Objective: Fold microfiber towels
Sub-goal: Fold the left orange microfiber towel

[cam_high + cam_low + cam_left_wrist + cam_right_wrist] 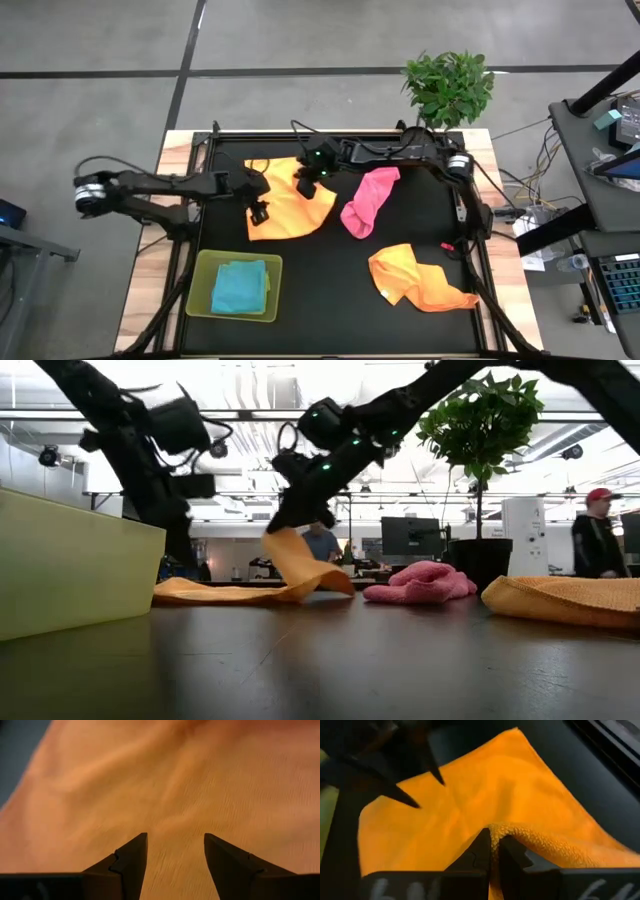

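Looking down from the high view, the right gripper (306, 183) pinches an edge of the orange towel (290, 212) at the mat's far left, the low view shows that edge lifted, and the left wrist view shows the left gripper (175, 851) spread above it.

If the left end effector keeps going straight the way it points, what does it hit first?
Most likely the orange towel spread right in front of the open left end effector; nothing shows between them, though the exact gap is unclear.

Orange towel (288, 212) lies flat, one corner lifted; pink (367, 200) and second orange towel (418, 277) crumpled; blue towel (240, 285) folded.
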